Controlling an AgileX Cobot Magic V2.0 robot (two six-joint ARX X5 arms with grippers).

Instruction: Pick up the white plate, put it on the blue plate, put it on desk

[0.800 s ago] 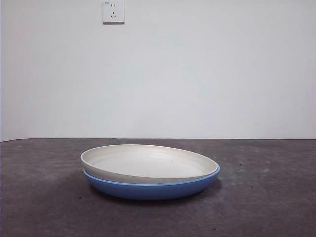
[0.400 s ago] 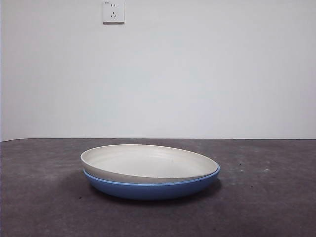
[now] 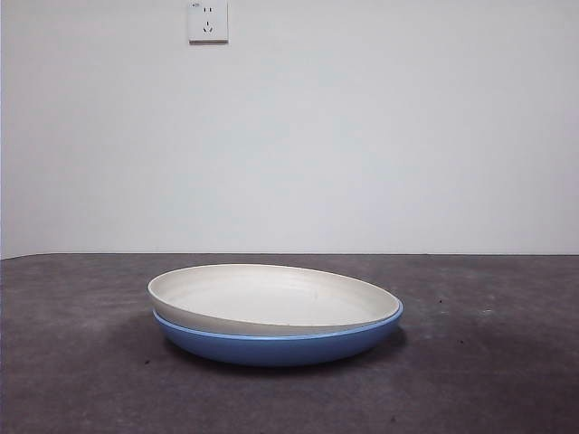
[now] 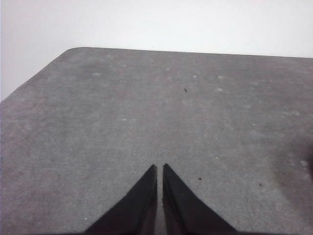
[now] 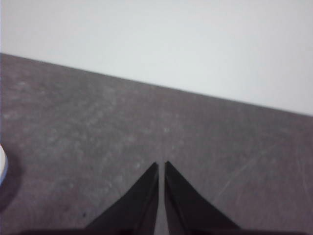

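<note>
The white plate (image 3: 271, 298) sits in the blue plate (image 3: 280, 345), tilted, its left rim raised above the lower plate's edge and its right rim tucked inside. The stack rests on the table (image 3: 488, 380), near the middle. A wall socket (image 3: 208, 21) hangs behind, above left.

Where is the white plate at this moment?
In the front view, the white plate rests slightly tilted on the blue plate, near the middle of the desk.
</note>
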